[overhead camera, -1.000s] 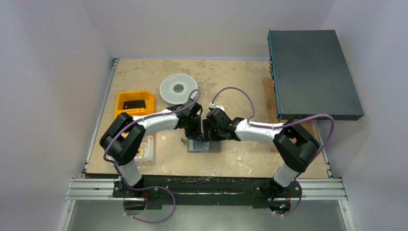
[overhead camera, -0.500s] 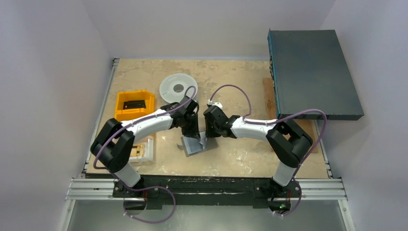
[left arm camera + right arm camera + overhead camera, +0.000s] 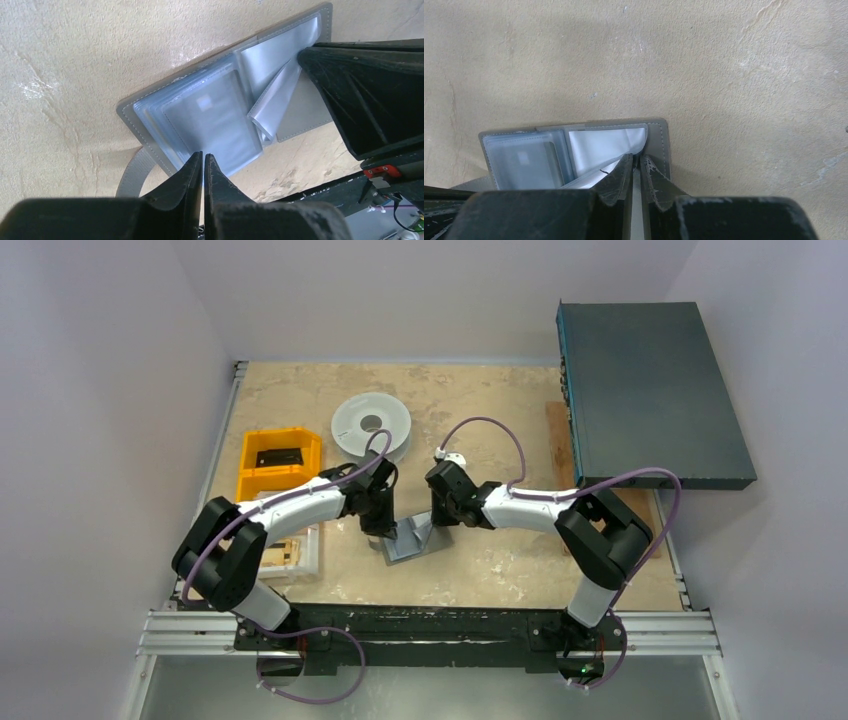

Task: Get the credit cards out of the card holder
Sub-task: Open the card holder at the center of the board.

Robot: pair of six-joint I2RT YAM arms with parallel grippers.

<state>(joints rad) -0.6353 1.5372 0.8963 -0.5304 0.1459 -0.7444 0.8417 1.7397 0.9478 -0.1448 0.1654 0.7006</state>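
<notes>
Right gripper [image 3: 636, 159] is being clamped on a clear sleeve [image 3: 604, 142] of the card holder [image 3: 658, 145], lower centre; left gripper [image 3: 203, 157] is being kept closed. Cards [image 3: 210, 120] are still inside, so extraction is only being started.

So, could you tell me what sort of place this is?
Probably a robotics lab test cell: the left arm and right arm are bolted to a metal rail at a tabletop, plain white walls box it in, and a yellow parts bin sits nearby.

Part of the card holder [image 3: 656, 145] behind the right hand [image 3: 637, 160]; print under its sleeves blurred
</notes>
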